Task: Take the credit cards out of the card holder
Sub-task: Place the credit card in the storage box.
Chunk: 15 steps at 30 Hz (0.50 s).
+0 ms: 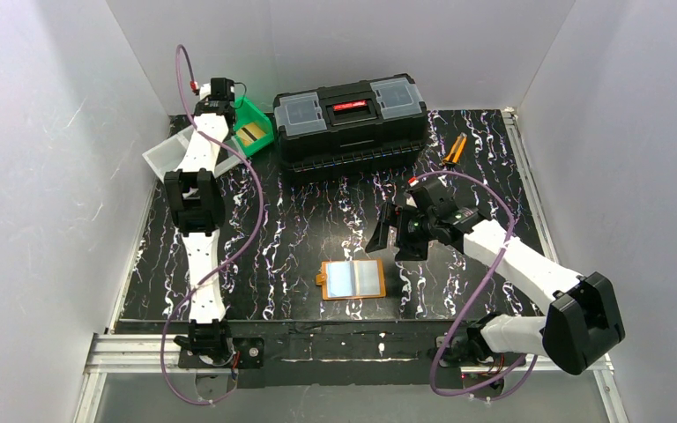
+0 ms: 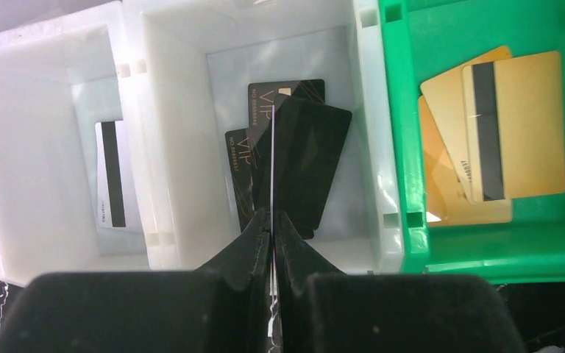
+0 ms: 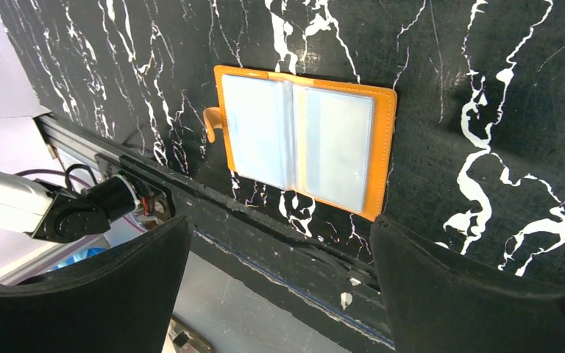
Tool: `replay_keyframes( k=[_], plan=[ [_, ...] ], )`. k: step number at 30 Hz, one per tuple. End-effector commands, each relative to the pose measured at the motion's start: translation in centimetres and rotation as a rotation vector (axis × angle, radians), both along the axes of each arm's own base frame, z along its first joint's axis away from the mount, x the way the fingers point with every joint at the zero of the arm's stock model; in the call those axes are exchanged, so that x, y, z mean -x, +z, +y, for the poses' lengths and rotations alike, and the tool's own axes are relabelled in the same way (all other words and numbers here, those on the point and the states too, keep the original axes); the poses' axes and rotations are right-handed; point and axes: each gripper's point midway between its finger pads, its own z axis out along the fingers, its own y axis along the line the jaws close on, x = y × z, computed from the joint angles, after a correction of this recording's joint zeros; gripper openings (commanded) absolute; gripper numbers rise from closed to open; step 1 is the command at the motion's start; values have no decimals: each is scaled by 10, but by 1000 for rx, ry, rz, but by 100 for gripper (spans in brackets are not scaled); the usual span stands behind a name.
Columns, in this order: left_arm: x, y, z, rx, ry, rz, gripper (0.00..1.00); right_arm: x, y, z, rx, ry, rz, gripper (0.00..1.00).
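The orange card holder lies open and flat near the table's front edge, its clear bluish pockets facing up. My right gripper hovers open just right of it with nothing between its fingers. My left gripper is at the back left, shut on a thin credit card seen edge-on. It holds that card over a white bin where black cards lie. Gold cards lie in the green bin.
A black toolbox stands at the back centre, with orange-handled pliers to its right. The white bin and green bin sit at the back left. A white card lies in the bin's left compartment.
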Motion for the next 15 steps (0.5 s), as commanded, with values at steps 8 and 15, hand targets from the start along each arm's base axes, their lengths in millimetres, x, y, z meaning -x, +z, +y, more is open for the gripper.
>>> replay_keyframes(
  k=[8, 15],
  plan=[
    [3, 17, 32, 7, 30, -18, 43, -5, -1, 4, 1, 28, -5, 99],
    [-2, 57, 14, 105, -47, -114, 73, -5, 2, 3, 6, 25, -13, 98]
  ],
)
